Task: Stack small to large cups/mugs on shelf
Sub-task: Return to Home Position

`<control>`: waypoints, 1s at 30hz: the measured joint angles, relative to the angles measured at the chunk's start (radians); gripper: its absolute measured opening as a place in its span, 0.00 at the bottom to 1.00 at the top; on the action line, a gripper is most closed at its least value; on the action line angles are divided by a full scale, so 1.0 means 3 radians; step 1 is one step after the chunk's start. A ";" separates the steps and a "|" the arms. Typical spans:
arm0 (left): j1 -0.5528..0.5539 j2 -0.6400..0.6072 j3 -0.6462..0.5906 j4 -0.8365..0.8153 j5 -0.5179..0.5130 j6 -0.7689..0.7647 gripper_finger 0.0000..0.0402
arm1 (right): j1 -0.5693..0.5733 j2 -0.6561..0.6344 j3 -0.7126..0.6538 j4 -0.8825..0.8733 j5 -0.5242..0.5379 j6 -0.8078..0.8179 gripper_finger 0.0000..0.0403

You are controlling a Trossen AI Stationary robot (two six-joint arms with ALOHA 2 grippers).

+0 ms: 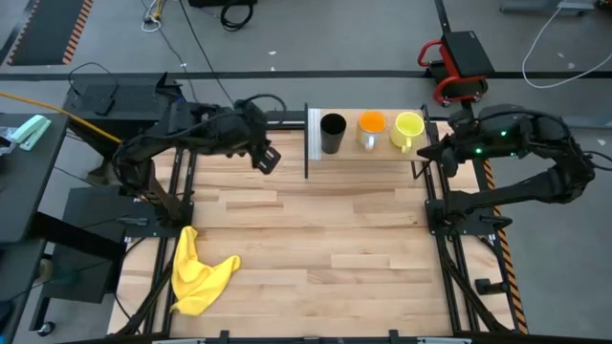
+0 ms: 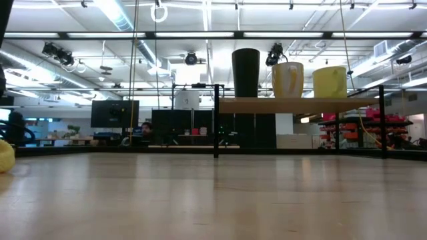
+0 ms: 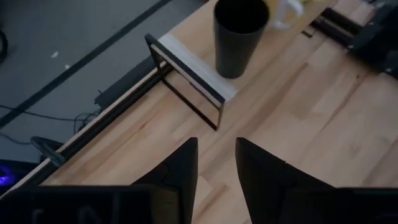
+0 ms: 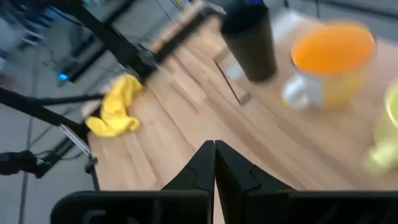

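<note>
Left gripper [image 1: 269,159] – fingers slightly apart, empty – on a folded arm at upper left of the high view; right gripper [image 4: 215,150] pressed together, empty, upper right; black cup [image 1: 332,133], orange mug [image 1: 371,127] and yellow-green mug [image 1: 408,129] stand on the shelf [image 2: 293,105], upper centre.

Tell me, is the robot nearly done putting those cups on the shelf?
Nearly, it seems. The tall black cup, the orange mug with a white handle and the yellow-green mug all stand side by side on the light wooden shelf. Nothing is in hand: the left gripper, open, and the right gripper, shut, hang empty near either shelf end. Probably only parking the arms is left.
</note>
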 joint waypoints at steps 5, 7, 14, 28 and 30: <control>-0.0309 -0.0123 0.0003 -0.0001 -0.0331 -0.0120 0.27 | 0.0000 -0.0047 -0.0093 -0.0125 0.0028 0.0242 0.04; -0.0436 -0.0169 0.0002 -0.0001 -0.0527 -0.0135 0.27 | 0.0033 -0.0111 -0.0190 0.0026 0.0038 0.0288 0.04; -0.0771 -0.0400 -0.0136 0.0002 -0.0897 -0.0260 0.27 | 0.0384 -0.0438 -0.0949 0.1392 0.0038 0.0289 0.04; -0.1270 -0.1686 -0.2694 0.0955 -0.1043 -0.1147 0.24 | 0.1127 -0.0363 -0.2099 0.3602 0.0188 0.0233 0.05; -0.1336 -0.1889 -0.3019 0.1284 -0.1039 -0.1051 0.23 | 0.1242 -0.0330 -0.2141 0.3756 0.0307 0.0151 0.05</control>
